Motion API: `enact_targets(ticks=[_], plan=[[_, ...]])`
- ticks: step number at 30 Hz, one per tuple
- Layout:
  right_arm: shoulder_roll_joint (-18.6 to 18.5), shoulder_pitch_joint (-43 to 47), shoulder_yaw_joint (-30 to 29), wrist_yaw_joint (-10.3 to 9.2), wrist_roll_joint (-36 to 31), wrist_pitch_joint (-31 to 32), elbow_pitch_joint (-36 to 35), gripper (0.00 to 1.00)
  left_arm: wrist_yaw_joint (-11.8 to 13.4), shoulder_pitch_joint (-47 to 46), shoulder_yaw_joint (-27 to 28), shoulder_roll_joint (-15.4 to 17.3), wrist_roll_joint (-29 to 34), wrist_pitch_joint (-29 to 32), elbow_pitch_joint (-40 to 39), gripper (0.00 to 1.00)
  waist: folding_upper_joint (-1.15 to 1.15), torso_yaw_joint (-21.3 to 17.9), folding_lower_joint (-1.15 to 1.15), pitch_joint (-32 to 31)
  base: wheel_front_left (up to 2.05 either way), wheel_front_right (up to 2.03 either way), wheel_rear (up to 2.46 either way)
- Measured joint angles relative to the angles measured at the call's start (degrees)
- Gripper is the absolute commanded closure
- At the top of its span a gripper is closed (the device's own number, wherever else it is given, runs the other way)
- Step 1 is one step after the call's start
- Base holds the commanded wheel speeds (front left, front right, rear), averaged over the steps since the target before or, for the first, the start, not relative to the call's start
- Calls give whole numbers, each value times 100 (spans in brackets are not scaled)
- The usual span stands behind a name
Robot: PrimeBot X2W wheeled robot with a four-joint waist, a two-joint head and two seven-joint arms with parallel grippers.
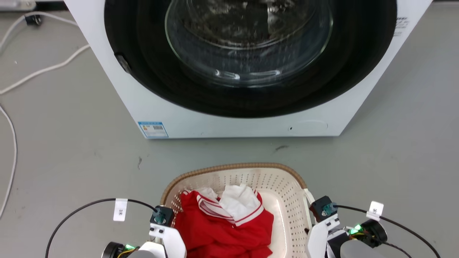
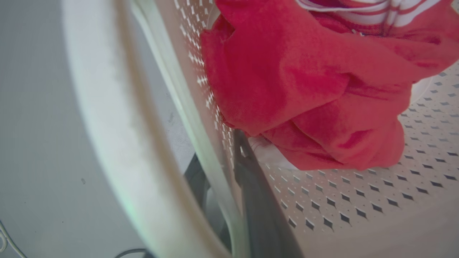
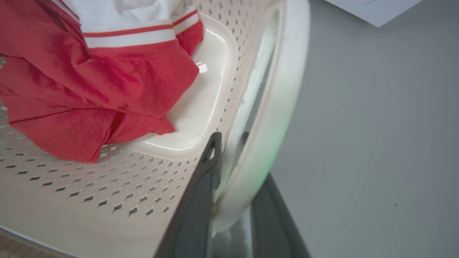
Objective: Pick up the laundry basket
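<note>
well, the washing machine [image 1: 251,125] took up the top of the head view, its round door facing me, and it stood on the grey floor [image 1: 71,154]. just in front of it, close under the robot and between the two arms, sat the laundry basket [image 1: 283,182], with a red garment [image 1: 222,225] trimmed in white heaped inside. i could not tell whether its base had left the floor. the left gripper [image 2: 217,147] straddled the basket's left wall, one finger inside against the perforations and the other outside by the left handle [image 2: 107,125]. it looked narrow, clamped on the wall. the right gripper [image 3: 230,138] did the same on the opposite side, with its inner finger flat on the wall and its outer one behind the right handle [image 3: 287,89], closed on it too. to lift well, i judged, both arms should rise together at an equal pace. that would keep the rim level so the garment did not slide. the squeeze should also be firm, since thin plastic could flex and slip from such slim fingers.
</note>
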Motion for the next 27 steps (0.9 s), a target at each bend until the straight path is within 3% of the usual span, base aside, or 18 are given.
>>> enact_targets(ticks=[17, 27], plan=[[1, 449, 320, 0, 246, 235, 14, 100, 0, 439, -266, -20, -300, 331, 0, 100, 0, 33, 0, -908, 0, 0, 0], [0, 478, 477, 0, 325, 328, 20, 100, 0, 482, -485, -14, -522, 515, 1, 100, 0, 57, 1, -1120, 0, 0, 0]])
